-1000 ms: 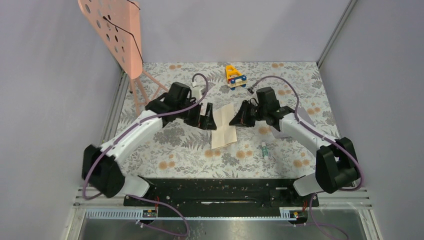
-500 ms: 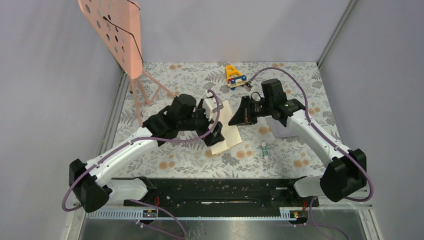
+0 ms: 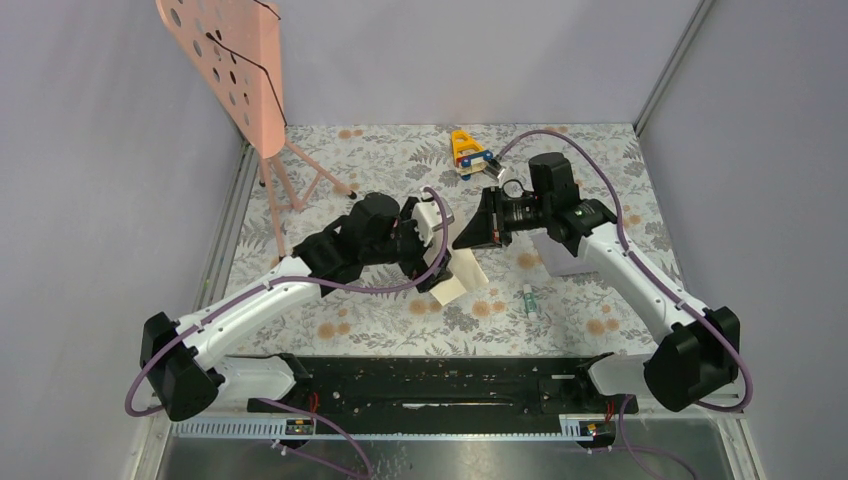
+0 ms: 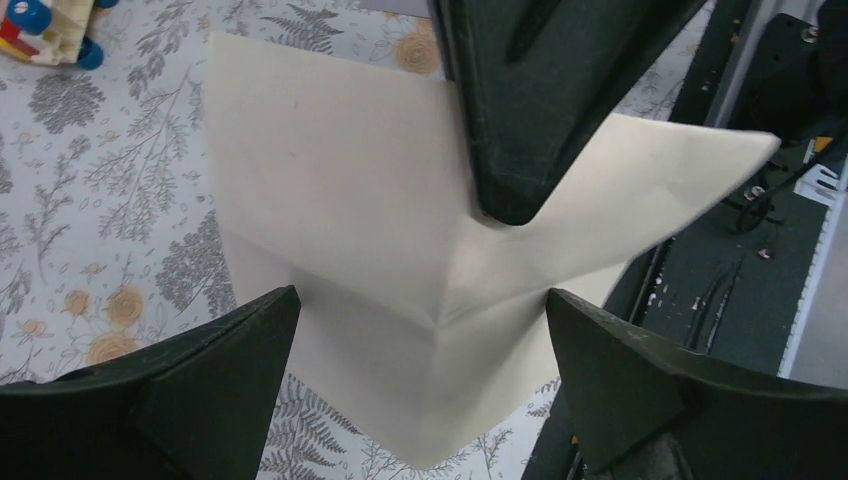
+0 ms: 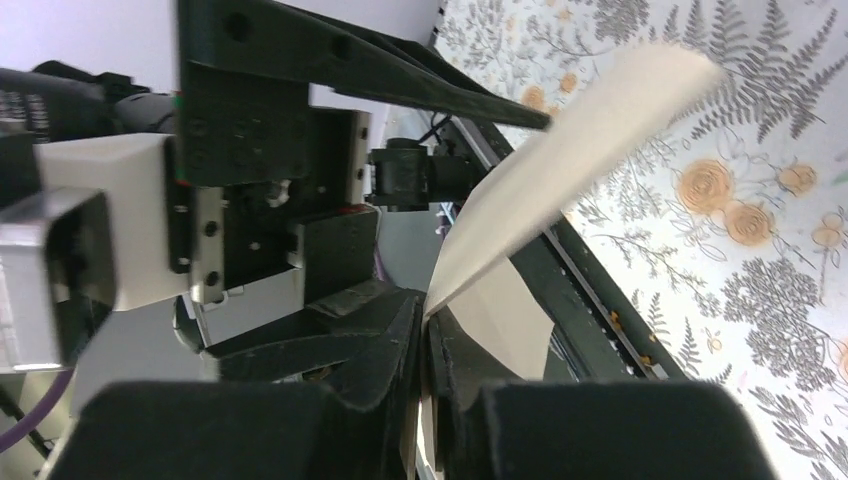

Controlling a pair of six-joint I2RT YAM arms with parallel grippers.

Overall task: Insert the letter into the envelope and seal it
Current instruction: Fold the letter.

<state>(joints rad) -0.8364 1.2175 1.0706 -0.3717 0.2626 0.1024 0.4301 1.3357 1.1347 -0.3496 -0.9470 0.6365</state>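
The envelope point(image 3: 557, 262) — plain, flat, grey-lilac — lies on the floral table point(image 3: 350, 295), half hidden under the right arm. The right gripper point(image 3: 462, 241) pinches the creased cream letter point(image 4: 350, 200) aloft; the left gripper point(image 4: 420, 300) stands wide either side of it. A toy car point(image 3: 470, 154) sits behind — a small tube point(image 3: 529, 300) is near.

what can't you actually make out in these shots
- envelope: top view, the right arm covers most of it, so the flap is unseen.
- small object on the table: top view, too small to identify.
- yellow toy: left wrist view, cut off by the frame corner.
- cream sheet: right wrist view, far end blurred, lower part hidden behind the right claw.
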